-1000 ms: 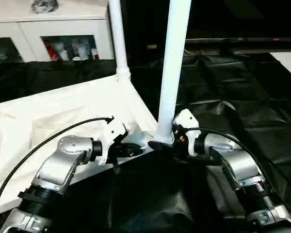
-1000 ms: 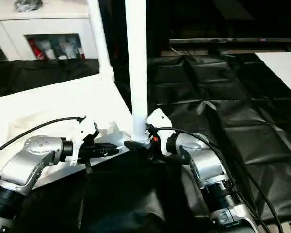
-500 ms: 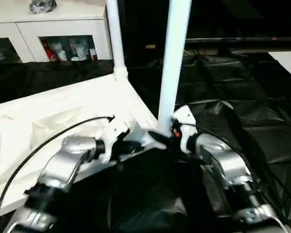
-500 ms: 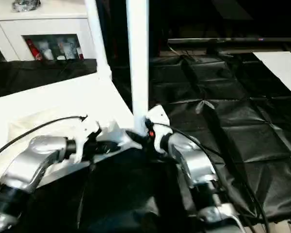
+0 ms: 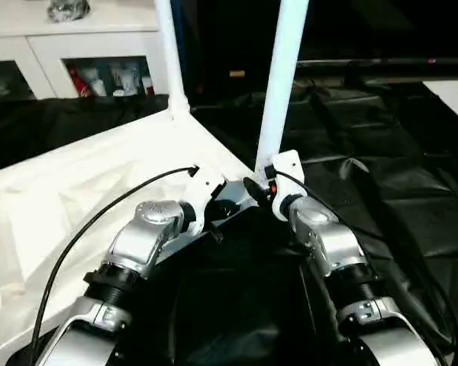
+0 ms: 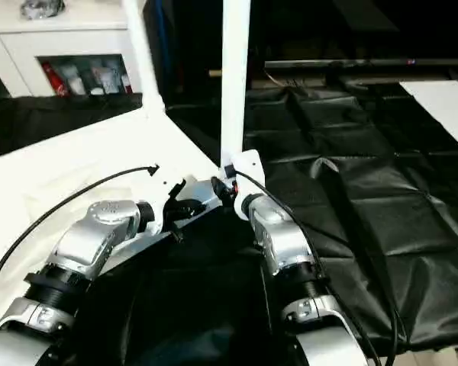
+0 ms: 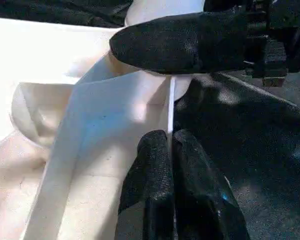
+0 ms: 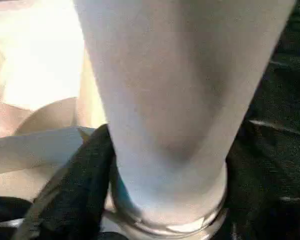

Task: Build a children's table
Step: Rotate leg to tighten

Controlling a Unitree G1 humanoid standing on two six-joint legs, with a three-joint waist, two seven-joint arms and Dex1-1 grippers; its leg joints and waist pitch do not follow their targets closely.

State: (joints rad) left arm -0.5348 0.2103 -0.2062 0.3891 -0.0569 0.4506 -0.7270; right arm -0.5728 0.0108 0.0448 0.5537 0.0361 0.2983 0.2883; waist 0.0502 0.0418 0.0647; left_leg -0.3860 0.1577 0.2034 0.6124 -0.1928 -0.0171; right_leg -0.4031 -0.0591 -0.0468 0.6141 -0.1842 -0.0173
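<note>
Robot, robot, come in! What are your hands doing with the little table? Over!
Left gripper shut on tabletop rim. Right gripper clasps near leg at its socket. Far leg upright. Nothing blocking.

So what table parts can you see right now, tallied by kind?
Tabletop: 1
Legs standing in corner sockets: 2, the near one and the far one
Total: 3

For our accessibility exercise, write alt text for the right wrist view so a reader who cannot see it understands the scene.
A thick white tapered plastic tube leg stands upright in a round corner socket of the white plastic tabletop. One black finger of the right hand presses against the leg's base, with black sheeting behind.
</note>
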